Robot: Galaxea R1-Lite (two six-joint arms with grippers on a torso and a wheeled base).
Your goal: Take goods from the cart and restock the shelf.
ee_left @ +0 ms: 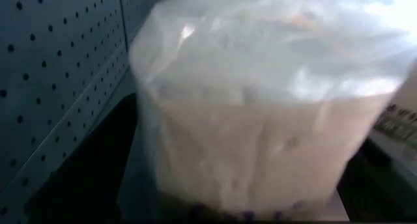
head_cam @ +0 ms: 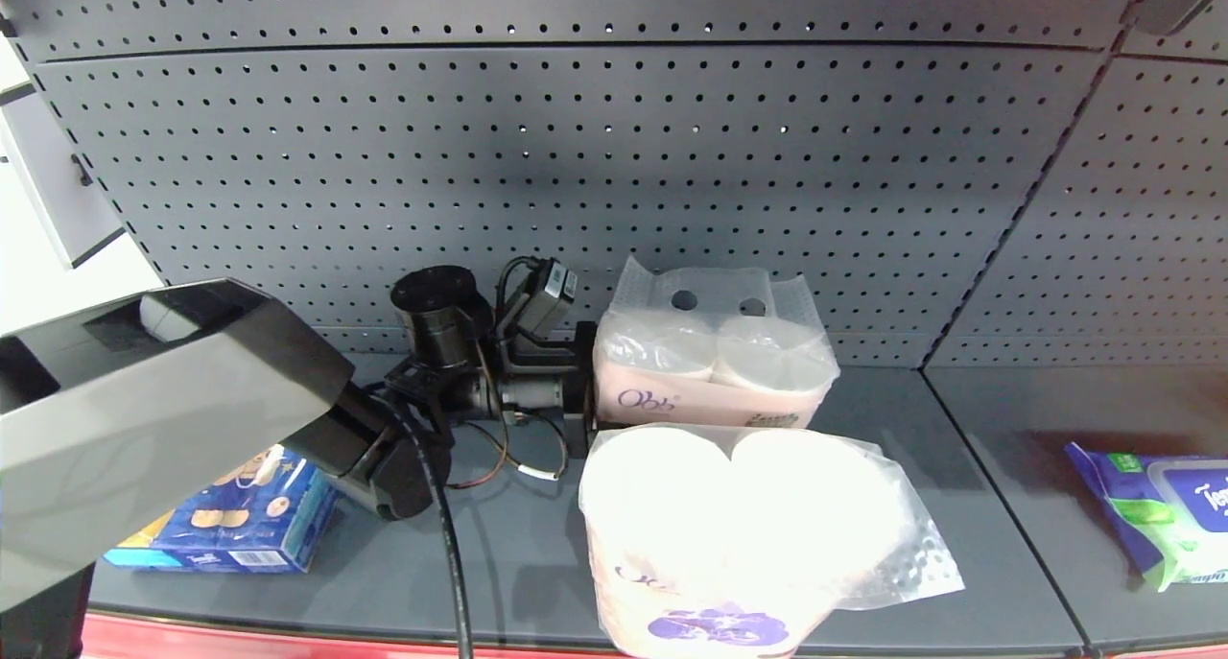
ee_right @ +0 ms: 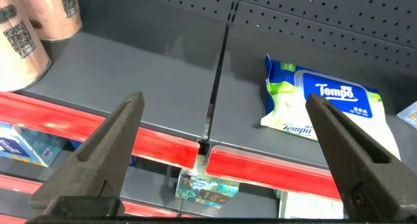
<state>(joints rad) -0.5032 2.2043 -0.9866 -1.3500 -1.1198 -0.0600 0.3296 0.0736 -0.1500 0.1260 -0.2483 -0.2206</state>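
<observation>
2 roll packs on shelf (head_cam: 499,544), both in clear plastic wrap. Rear pack (head_cam: 710,362) stands near the pegboard (head_cam: 576,160) w/ its punched handle flap sticking up. It's between the left claw's open fingers. Left arm reaches in low over the shelf from the left. Left claw is spread wide; in the left wrist view the rear pack is very close. Front pack (head_cam: 739,534) sits just in front of the rear pack at the shelf's front edge, nearer the robot than the left claw and to its right. Approx touching the rear pack, exact contact unclear.

Right claw (ee_right: 225,100) is spread wide, holding nothing, and hangs over the red front lip (ee_right: 260,165) where two shelf sections meet. Wipes (ee_right: 326,107), a blue-green-white pack, lie flat on the right section, ahead of the right claw and well apart from both roll packs.

Blue box (head_cam: 230,525) lies flat on the shelf to the left of the left claw, under the left arm.
</observation>
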